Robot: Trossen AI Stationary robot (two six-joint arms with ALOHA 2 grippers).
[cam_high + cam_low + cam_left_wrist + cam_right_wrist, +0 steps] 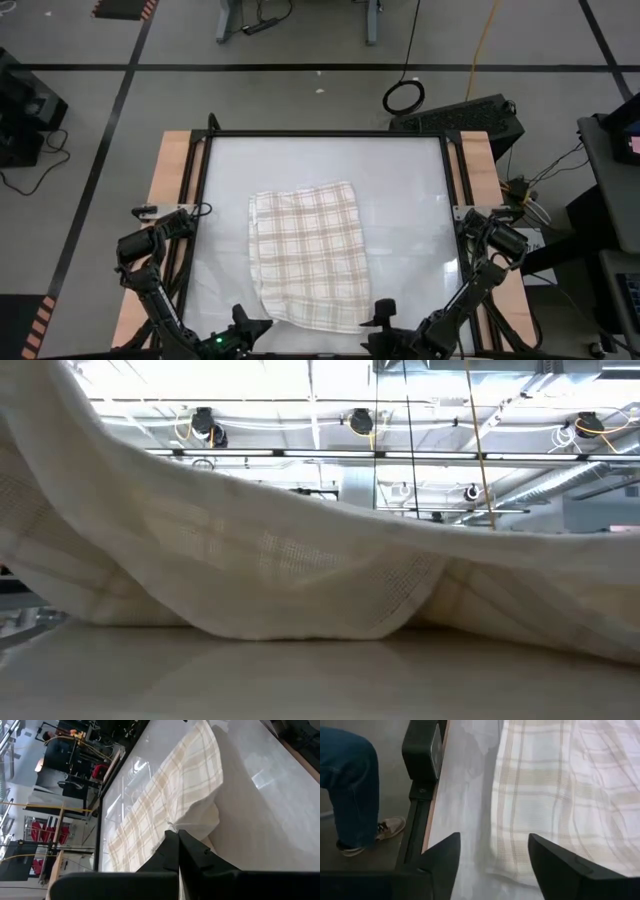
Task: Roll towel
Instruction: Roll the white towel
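Note:
The towel point(308, 255), cream with a beige plaid check, lies spread on the white table point(410, 200), its long sides running from near to far. My left gripper point(177, 839) is at the towel's near left corner and is shut on it. In the low view the towel point(300, 560) rises high on one side and sags down to the tabletop. My right gripper point(492, 865) stands open by the towel's near right corner point(520, 870). Its fingers are on either side of the edge and clear of the cloth. My left gripper pinches the towel's near left corner point(172, 826) between its two shut fingers, coming from the near side and slanting down. The cloth by the fingers is lifted into a raised fold. The rest of the towel lies on the table.
Black rails point(200, 200) and wooden side strips point(170, 170) frame the table. A person's leg in jeans and a shoe point(350, 785) stand on the floor beside the table edge, near a black bracket point(422, 750). Bare tabletop lies to the right of and beyond the towel.

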